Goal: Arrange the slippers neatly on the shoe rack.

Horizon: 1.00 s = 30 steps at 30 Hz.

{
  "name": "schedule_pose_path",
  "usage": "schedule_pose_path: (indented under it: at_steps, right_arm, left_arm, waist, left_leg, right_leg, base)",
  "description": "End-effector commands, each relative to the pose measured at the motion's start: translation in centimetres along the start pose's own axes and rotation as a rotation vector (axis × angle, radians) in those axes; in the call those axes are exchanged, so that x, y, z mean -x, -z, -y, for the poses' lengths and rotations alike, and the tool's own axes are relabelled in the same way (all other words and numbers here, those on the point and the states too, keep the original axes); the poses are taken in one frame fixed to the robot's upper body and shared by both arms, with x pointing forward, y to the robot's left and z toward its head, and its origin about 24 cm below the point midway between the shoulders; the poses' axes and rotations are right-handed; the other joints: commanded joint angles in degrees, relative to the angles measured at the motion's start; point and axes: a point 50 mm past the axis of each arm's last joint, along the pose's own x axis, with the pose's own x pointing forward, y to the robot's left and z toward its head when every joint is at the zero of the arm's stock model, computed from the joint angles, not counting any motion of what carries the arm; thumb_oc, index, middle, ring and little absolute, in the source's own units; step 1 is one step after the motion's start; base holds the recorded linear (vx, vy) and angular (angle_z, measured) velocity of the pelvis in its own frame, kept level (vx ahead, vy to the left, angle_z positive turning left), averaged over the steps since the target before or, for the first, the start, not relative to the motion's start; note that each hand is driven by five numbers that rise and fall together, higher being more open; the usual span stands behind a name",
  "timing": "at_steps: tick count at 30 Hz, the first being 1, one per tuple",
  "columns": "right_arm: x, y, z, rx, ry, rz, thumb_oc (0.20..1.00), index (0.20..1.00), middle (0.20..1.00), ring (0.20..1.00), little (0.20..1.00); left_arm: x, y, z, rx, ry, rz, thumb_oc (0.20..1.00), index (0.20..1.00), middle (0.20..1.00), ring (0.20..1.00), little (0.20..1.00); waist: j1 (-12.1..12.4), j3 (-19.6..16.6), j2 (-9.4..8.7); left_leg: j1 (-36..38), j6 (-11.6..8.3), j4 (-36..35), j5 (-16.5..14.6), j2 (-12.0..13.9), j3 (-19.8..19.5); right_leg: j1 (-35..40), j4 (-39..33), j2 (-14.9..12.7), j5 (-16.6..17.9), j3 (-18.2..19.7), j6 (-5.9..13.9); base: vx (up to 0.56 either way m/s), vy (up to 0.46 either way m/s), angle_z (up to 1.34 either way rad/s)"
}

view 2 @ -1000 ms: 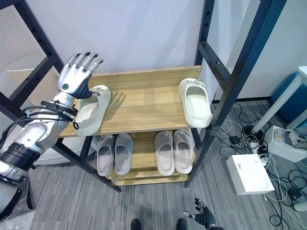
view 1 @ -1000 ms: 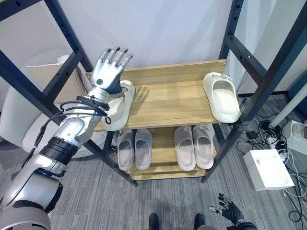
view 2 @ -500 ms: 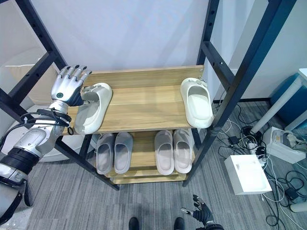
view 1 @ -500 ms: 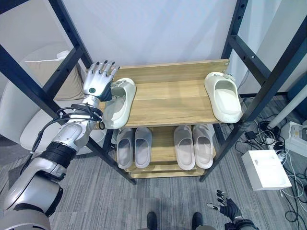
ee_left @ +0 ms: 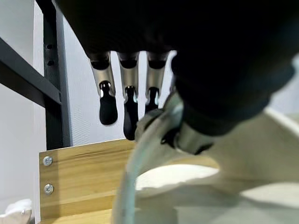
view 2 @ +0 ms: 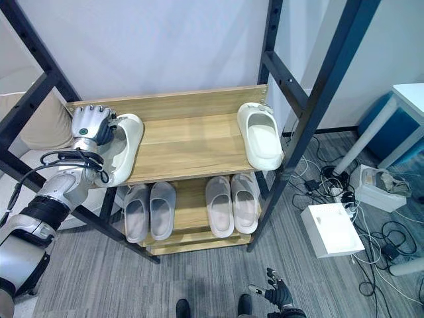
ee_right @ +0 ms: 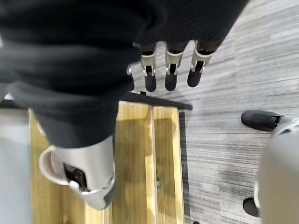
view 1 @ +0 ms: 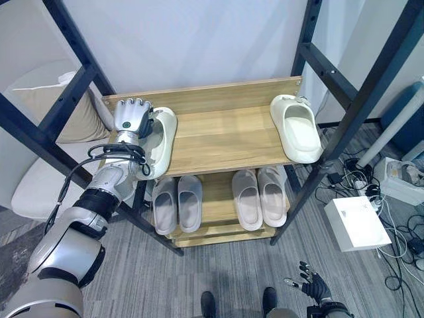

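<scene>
Cream slipper (view 1: 159,136) on top shelf (view 1: 225,136), left hand (view 1: 131,117) fingers curled round it; no legible writing.

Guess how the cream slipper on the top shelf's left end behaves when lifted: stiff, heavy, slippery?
The cream slipper looks thick and moulded, so probably holds its shape. Likely light, foam-like. Its smooth skin may slip under the left hand, whose fingers curl over its edge.
</scene>
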Motion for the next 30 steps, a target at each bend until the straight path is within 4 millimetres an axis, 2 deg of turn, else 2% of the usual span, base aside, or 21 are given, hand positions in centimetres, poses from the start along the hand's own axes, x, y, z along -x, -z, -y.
schedule_pose_path:
  at_steps: [1,2,6,8,9,10,11,12,14,17,22,24,30]
  right_arm:
    - [-0.9,-2.8,-0.1,-0.059,0.013,0.119,1.000,1.000,1.000,1.000,1.000]
    - [-0.9,-2.8,-0.1,-0.059,0.013,0.119,1.000,1.000,1.000,1.000,1.000]
    - [-1.0,-3.1,-0.2,-0.066,0.008,0.127,1.000,1.000,1.000,1.000,1.000]
    - [-1.2,-3.4,-0.3,-0.069,0.006,0.133,1.000,1.000,1.000,1.000,1.000]
    - [-1.2,-3.4,-0.2,-0.069,0.006,0.133,1.000,1.000,1.000,1.000,1.000]
    - [-1.4,-3.9,-0.5,-0.065,-0.001,0.139,1.000,1.000,1.000,1.000,1.000]
    - [-1.4,-3.9,-0.5,-0.066,-0.001,0.139,1.000,1.000,1.000,1.000,1.000]
    - [-1.7,-4.2,-0.5,-0.060,0.000,0.139,1.000,1.000,1.000,1.000,1.000]
    - [-1.7,-4.2,-0.5,-0.060,0.001,0.140,1.000,1.000,1.000,1.000,1.000]
    - [-2.3,-5.0,0.0,-0.059,0.023,0.148,1.000,1.000,1.000,1.000,1.000]
    - [-2.3,-4.9,0.3,-0.064,0.037,0.149,1.000,1.000,1.000,1.000,1.000]
    - [-2.2,-4.9,0.8,-0.077,0.063,0.151,1.000,1.000,1.000,1.000,1.000]
    - [-2.4,-5.1,1.1,-0.092,0.085,0.158,1.000,1.000,1.000,1.000,1.000]
  left_arm:
    - [-3.4,0.3,-3.7,0.011,-0.104,-0.037,0.200,0.200,0.200,0.200,0.200]
    - [-3.4,0.3,-3.7,0.011,-0.103,-0.037,0.200,0.200,0.200,0.200,0.200]
    - [-3.6,-1.9,-4.5,0.043,-0.135,0.048,0.200,0.200,0.200,0.200,0.200]
    - [-3.8,-3.7,-5.6,0.073,-0.176,0.115,0.200,0.200,0.200,0.200,0.200]
    - [-3.8,-3.7,-5.6,0.073,-0.176,0.115,0.200,0.200,0.200,0.200,0.200]
    - [-3.7,-6.5,-6.9,0.125,-0.221,0.222,0.200,0.200,0.200,0.200,0.200]
    - [-3.7,-6.5,-6.9,0.125,-0.220,0.222,0.200,0.200,0.200,0.200,0.200]
    - [-3.8,-8.6,-8.0,0.161,-0.251,0.290,0.200,0.200,0.200,0.200,0.200]
    - [-3.8,-8.6,-8.0,0.162,-0.252,0.290,0.200,0.200,0.200,0.200,0.200]
    - [-4.5,-12.1,-7.6,0.201,-0.208,0.336,0.200,0.200,0.200,0.200,0.200]
    - [-5.2,-12.8,-7.5,0.208,-0.191,0.314,0.200,0.200,0.200,0.200,0.200]
    - [-5.5,-13.3,-6.4,0.188,-0.139,0.287,0.200,0.200,0.200,0.200,0.200]
    - [-5.8,-13.2,-5.1,0.193,-0.073,0.212,0.200,0.200,0.200,0.200,0.200]
  waist:
    - [-1.3,3.0,-0.03]
    - [-1.3,3.0,-0.03]
    - [-1.3,2.8,0.38]
    - [-1.2,2.7,0.56]
    - [-1.3,2.7,0.57]
    - [-1.2,2.5,0.87]
    - [-1.2,2.5,0.87]
    - [-1.3,2.3,1.20]
    - [-1.3,2.3,1.22]
    - [-2.6,2.2,2.09]
    - [-3.8,2.4,2.70]
    - [-5.7,2.7,3.37]
    - [-7.4,2.9,3.84]
  left_leg:
    - [3.3,0.41,-0.3,-5.1,-2.8,-0.1]
    - [3.3,0.41,-0.3,-5.1,-2.8,-0.1]
    - [3.7,0.33,-0.3,-5.1,-2.9,-0.3]
    - [3.9,0.29,-0.3,-5.1,-2.9,-0.6]
    - [4.0,0.29,-0.3,-5.1,-2.9,-0.6]
    - [4.2,0.23,-0.3,-5.2,-2.9,-0.6]
    - [4.2,0.22,-0.3,-5.2,-2.9,-0.6]
    - [4.3,0.08,-0.3,-5.1,-2.9,-0.5]
    - [4.3,0.08,-0.3,-5.1,-2.9,-0.5]
    - [4.3,0.02,-0.3,-4.9,-2.8,0.4]
    - [4.5,0.13,-0.3,-5.0,-2.7,1.8]
    - [4.7,0.30,-0.3,-5.3,-2.7,3.3]
    - [4.6,0.36,-0.3,-5.5,-2.6,4.7]
  right_leg:
    - [3.4,0.6,0.2,-4.4,-1.9,4.09]
    - [3.4,0.6,0.2,-4.4,-1.9,4.09]
    - [4.0,0.5,0.1,-4.6,-2.1,4.05]
    - [4.4,0.5,0.0,-4.7,-2.4,3.98]
    - [4.4,0.5,0.0,-4.7,-2.4,3.98]
    - [5.0,0.3,-0.1,-4.9,-2.6,3.97]
    - [5.0,0.3,-0.1,-4.9,-2.6,3.97]
    - [5.1,0.2,-0.2,-4.9,-2.8,3.97]
    - [5.1,0.2,-0.1,-4.9,-2.8,3.97]
    - [4.8,0.1,-0.1,-4.8,-2.1,4.00]
    - [4.2,0.2,0.0,-4.5,-0.9,4.19]
    - [3.3,0.3,0.0,-4.2,1.0,4.22]
    - [2.3,0.4,0.0,-3.8,2.4,4.32]
  base:
    - [0.01,0.012,-0.03]
    - [0.00,0.000,0.00]
    - [0.00,0.000,-0.01]
    - [0.00,0.000,0.00]
    - [0.00,0.000,0.00]
    - [-0.01,-0.014,0.04]
    - [-0.02,-0.022,0.04]
    - [0.00,0.000,0.00]
    - [0.00,-0.003,-0.02]
    - [-0.01,-0.003,0.02]
    - [0.01,0.005,-0.17]
    - [0.03,0.018,-0.26]
    - [0.02,-0.003,-0.19]
